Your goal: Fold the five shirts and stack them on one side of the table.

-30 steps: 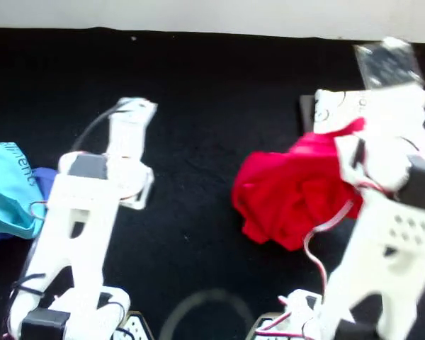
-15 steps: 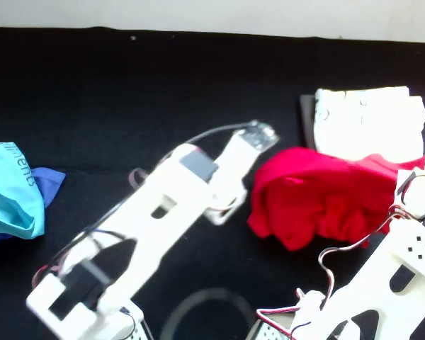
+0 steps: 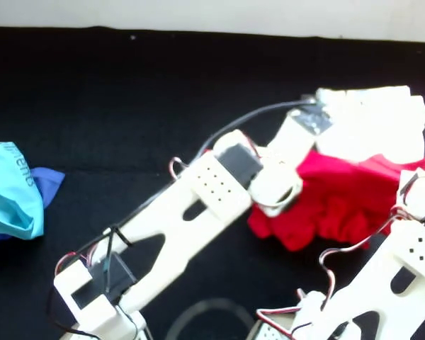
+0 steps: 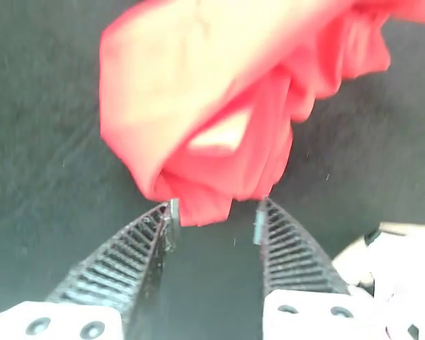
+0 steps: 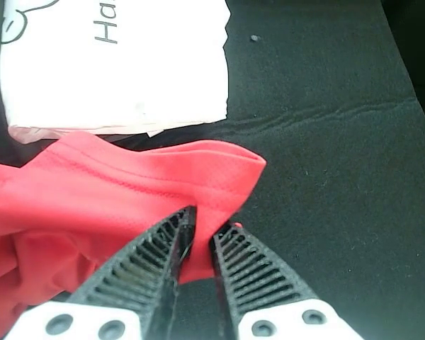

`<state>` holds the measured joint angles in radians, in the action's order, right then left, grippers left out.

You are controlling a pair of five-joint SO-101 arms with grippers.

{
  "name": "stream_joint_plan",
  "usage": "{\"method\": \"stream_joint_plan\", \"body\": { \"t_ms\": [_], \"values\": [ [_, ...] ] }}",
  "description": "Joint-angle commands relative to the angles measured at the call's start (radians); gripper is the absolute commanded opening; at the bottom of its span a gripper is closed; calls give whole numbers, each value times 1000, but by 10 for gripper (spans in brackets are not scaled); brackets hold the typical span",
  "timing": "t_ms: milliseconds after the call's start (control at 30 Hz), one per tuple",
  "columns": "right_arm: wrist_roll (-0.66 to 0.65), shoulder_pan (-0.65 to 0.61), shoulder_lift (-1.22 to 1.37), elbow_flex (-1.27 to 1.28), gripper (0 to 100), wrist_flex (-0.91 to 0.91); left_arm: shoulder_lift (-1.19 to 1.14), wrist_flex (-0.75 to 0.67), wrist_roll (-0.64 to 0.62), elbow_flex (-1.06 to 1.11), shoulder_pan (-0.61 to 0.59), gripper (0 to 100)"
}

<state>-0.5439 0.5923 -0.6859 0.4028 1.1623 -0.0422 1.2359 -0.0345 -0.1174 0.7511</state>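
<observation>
Nearest the arms' bases, the left end effector [image 4: 214, 212] stands partly open, its two ribbed fingers apart and nothing between them. Just ahead of those fingertips lies the rounded near-left lobe of the crumpled red fabric shirt [image 3: 333, 202]. In the left wrist view a fold of it hangs right at the mouth of the gap, touching or almost touching one fingertip, but not yet enclosed.

The right end effector [image 5: 205, 221] is closed to a narrow slit at the opposite end of the same garment, and it appears to pinch a stitched hem.

This shirt sits on the right half of the black cloth-covered table [image 3: 127, 92]. Its long axis runs roughly across the table, from the left arm's fingertips to the right arm's pinch. The coming move turns on that: the free end lies straight ahead of the open left fingers, and the left arm is the nearer one to it. A short advance and a close should give a second hold for spreading the garment flat along that axis.

Just beyond it, and partly overlapped by its far edge, lies a flat, folded white cotton shirt [image 3: 368, 131]. Well apart at the table's left edge sit a bunched cyan fabric shirt [image 3: 10, 188] and a rumpled blue fabric shirt [image 3: 48, 180], touching each other.
</observation>
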Motion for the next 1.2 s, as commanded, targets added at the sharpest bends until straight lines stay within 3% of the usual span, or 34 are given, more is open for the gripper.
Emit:
{"method": "stream_joint_plan", "body": {
  "t_ms": [0,200,500,700,767,1033,1167],
  "values": [
    [-9,-18,-25,2,5,-12,2,-120,-8,1,8,210],
    [-11,-15,-25,2,5,-12,-2,-238,-8,58,13,210],
    [-11,-16,-25,2,5,-12,-122,-252,-5,70,13,206],
    [-11,-16,-25,2,5,-12,-122,-244,-3,70,7,24],
    [-9,-16,-25,4,5,-12,-122,-242,-3,70,4,12],
    [-8,-18,-24,70,5,-45,-79,-101,-3,28,18,18],
    [-9,-16,-24,85,5,-59,-2,26,-3,-44,36,97]
  ]
}}
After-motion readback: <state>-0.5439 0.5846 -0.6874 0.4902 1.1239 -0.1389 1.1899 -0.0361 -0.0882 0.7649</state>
